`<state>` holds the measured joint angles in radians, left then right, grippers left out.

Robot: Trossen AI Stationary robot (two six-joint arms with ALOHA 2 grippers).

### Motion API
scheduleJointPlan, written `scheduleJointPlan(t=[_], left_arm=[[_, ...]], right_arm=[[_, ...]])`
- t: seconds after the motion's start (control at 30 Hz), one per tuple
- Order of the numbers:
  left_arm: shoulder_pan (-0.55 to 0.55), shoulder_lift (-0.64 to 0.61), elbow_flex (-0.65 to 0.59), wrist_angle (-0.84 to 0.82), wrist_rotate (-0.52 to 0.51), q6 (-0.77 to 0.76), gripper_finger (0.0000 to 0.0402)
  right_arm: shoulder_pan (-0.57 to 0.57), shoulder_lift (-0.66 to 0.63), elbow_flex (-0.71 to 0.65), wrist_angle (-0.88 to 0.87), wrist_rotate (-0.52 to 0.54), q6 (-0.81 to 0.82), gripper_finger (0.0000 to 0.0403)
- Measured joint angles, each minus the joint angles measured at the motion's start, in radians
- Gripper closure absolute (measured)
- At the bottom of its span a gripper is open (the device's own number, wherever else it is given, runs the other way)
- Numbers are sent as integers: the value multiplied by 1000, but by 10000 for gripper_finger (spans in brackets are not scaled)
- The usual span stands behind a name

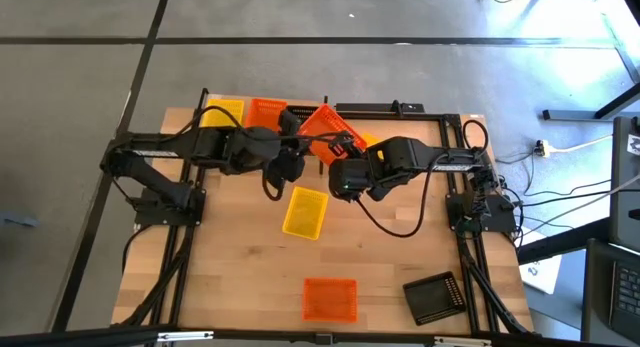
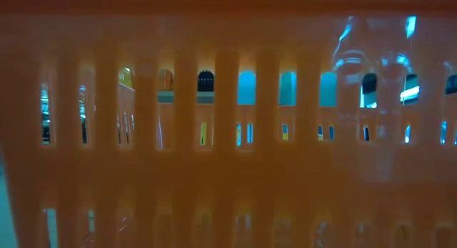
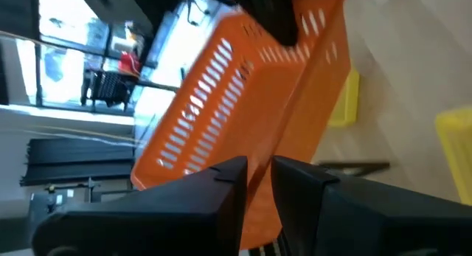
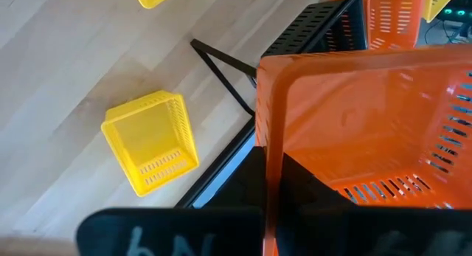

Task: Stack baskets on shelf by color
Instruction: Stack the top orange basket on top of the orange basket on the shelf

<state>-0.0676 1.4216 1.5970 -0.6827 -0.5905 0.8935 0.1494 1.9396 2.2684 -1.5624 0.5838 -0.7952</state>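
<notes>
An orange basket [image 1: 326,121] hangs tilted above the shelf [image 1: 400,110] at the table's far edge, held by my right gripper. My left gripper [image 1: 300,145] is still part open around one end and my right gripper [image 1: 346,153] is shut on the other. A yellow basket [image 1: 222,112] and a second orange basket [image 1: 264,111] sit on the shelf's left part. Another yellow basket [image 1: 305,212] rests bottom-down on the table's middle. In the right wrist view this yellow basket [image 4: 151,149] lies left of the held orange basket [image 4: 369,123]. My left gripper has the orange basket's end nearest it [image 3: 258,184] between its two part-open fingers, which slant slightly downward; the orange wall is in the narrow gap. The basket stands clear of the table, tilted, with its far end in my right gripper [image 3: 280,12]. My right gripper pinches one end wall of the orange basket at its rim [image 4: 270,149], one finger [image 4: 313,193] inside the basket and one outside. The fingers come from above, slanting down. The basket is lifted clear and tilted, its open side toward the wrist camera.
A third orange basket [image 1: 329,298] stands at the table's near edge and fills the low view with its wall [image 2: 228,134]. A black basket [image 1: 435,297] lies at the near right. The shelf's black bars [image 4: 228,64] run close under the held basket. Bare wood lies between.
</notes>
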Motion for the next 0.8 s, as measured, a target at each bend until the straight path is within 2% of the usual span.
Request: scheduleJointPlan(t=[0.4, 0.8], left_arm=[[33, 1, 0, -43, 10, 0, 346], [33, 65, 3, -70, -1, 38, 353]], right_arm=[[5, 0, 0, -5, 1, -13, 403], [5, 0, 0, -18, -4, -22, 403]])
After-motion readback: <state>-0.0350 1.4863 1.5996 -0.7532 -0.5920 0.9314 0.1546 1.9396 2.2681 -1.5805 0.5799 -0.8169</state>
